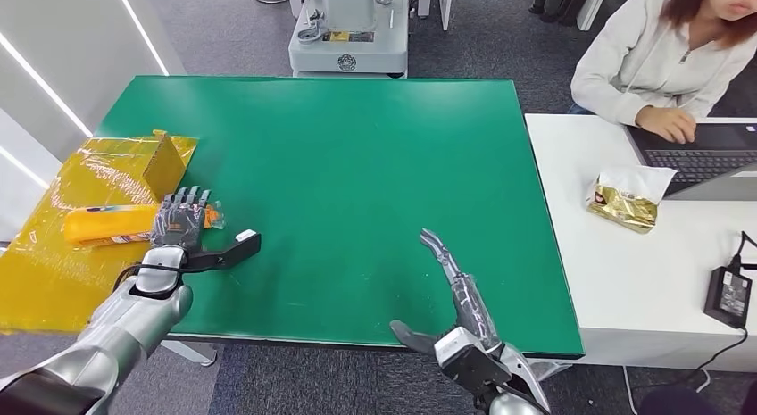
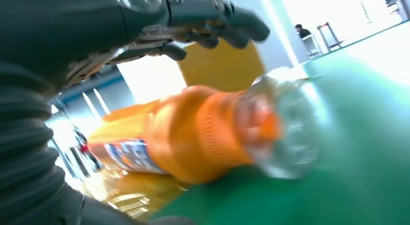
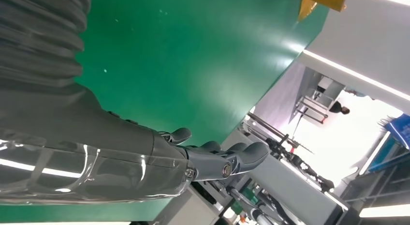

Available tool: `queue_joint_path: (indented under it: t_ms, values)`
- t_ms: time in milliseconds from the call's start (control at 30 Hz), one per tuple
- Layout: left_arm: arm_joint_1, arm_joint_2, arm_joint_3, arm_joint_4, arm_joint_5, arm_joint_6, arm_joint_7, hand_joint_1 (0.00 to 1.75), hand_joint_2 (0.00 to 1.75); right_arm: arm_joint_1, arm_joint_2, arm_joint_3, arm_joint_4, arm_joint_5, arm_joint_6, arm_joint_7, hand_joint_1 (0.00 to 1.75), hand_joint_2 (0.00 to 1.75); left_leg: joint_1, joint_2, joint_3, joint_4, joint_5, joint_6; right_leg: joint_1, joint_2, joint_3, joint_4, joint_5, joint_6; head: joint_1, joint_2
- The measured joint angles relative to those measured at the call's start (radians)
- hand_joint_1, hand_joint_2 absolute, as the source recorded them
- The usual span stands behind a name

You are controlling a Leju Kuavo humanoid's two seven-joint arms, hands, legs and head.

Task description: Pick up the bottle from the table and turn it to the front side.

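Green table (image 1: 357,165) holds orange bottle (image 1: 107,225), label unreadable.

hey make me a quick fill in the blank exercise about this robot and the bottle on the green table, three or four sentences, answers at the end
1. The bottle lies on its ____ at the table's edge.
2. The table top is ____ in colour.
3. The robot's ____ hand reaches over the bottle.
4. The right hand holds ____ above the table.

Missing words: side; green; left; nothing
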Motion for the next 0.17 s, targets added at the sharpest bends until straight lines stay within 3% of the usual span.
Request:
queue_joint_path:
  t_ms: [167]
  values:
    - [0.031, -0.089, 0.127, -0.031, 0.163, 0.141, -0.27, 0.0, 1.75, 0.016, 0.001, -0.002, -0.001, 0.009, 0.005, 0.0, 0.0, 1.75, 0.0, -0.001, 0.0, 0.0, 0.0, 0.0, 0.0, -0.001, 0.0, -0.001, 0.0, 0.0, 0.0, 0.0]
